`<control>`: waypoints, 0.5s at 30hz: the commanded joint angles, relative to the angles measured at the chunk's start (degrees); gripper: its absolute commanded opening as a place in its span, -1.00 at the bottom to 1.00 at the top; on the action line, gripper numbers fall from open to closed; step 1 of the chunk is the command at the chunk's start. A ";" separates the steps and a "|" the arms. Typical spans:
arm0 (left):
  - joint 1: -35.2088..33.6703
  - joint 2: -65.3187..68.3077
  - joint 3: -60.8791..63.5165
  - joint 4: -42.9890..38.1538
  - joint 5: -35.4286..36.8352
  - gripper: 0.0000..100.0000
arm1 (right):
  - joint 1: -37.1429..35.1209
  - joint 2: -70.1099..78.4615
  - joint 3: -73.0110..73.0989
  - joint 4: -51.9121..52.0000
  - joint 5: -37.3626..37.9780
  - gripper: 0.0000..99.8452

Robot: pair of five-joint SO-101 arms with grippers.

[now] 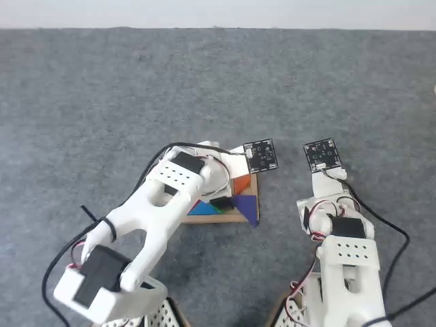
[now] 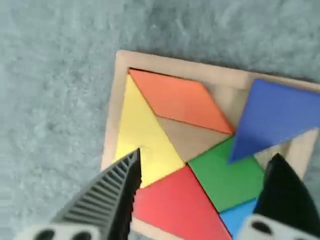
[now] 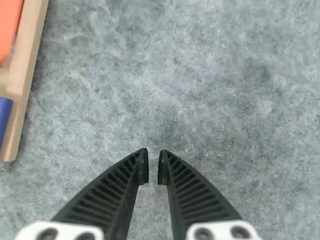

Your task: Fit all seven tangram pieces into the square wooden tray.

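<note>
**Status: left hand over the tray, right hand beside it**

1. Left hand (image 2: pixel 206 157): it is hovering directly above the tray (image 2: pixel 112 115) with its two fingers spread wide apart. It is released and is gripping nothing.
2. Right hand (image 3: pixel 152 155): it is hanging over the bare grey bench (image 3: pixel 200 75). Its fingers are drawn together, leaving only a thin slit, and nothing is sitting between them. The tray rim is lying off to the side of this hand, toward the left arm and apart from the fingertips.
3. Pieces under the left hand:
   - The yellow triangle (image 2: pixel 142 135) is lying flat against one tray wall, just beyond one fingertip.
   - The orange parallelogram (image 2: pixel 180 100) is sitting along the far wall, touching the yellow triangle.
   - The red triangle (image 2: pixel 175 205) and the green square (image 2: pixel 227 180) are lying flat between the fingers.
   - The light blue piece (image 2: pixel 237 217) is showing next to the green square, close to the other finger.
   - The dark blue triangle (image 2: pixel 272 117) is resting askew, overlapping the green square and overhanging the tray rim.
4. A wood-coloured triangle is lying between the orange, yellow and green pieces.
</note>
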 commanded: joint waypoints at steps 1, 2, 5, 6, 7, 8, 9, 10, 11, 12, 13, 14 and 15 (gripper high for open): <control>0.09 3.08 -3.47 -4.57 1.14 -0.30 | 0.22 -1.89 -3.43 0.57 0.26 -0.89; -0.26 4.40 -4.62 -4.75 1.76 -0.30 | 0.22 -1.89 -3.43 0.57 0.26 -0.89; -1.49 8.26 -8.75 -4.92 2.11 -0.30 | 0.22 -1.89 -3.43 0.57 0.26 -0.89; -2.20 9.49 -10.07 -4.92 2.11 -0.30 | 0.22 -1.89 -3.43 0.57 0.26 -0.89; -2.81 10.73 -11.30 -4.92 2.11 -0.30 | 0.22 -1.89 -3.43 0.57 0.26 -0.89; -3.34 11.60 -12.62 -5.01 2.20 -0.30 | 0.22 -1.89 -3.43 0.57 0.26 -0.89; -3.96 12.31 -13.67 -5.01 2.20 -0.30 | 0.22 -1.89 -3.43 0.57 0.26 -0.89; -4.48 12.75 -14.81 -4.92 2.29 -0.30 | 0.22 -1.89 -3.43 0.57 0.35 -0.89; -4.92 12.84 -15.78 -4.75 2.29 -0.30 | 0.22 -1.89 -3.43 0.57 0.35 -0.89; -5.19 12.75 -16.40 -4.66 2.29 -0.30 | 0.22 -1.89 -3.43 0.57 0.35 -0.89; -5.27 12.75 -16.84 -4.66 2.29 -0.30 | 0.22 -1.89 -3.43 0.57 0.35 -0.89; -5.27 12.40 -17.19 -4.57 2.29 -0.30 | 0.22 -1.89 -3.43 0.48 0.35 -0.89; -5.27 11.69 -17.10 -4.57 2.29 -0.30 | 0.22 -1.89 -3.43 0.48 0.35 -0.89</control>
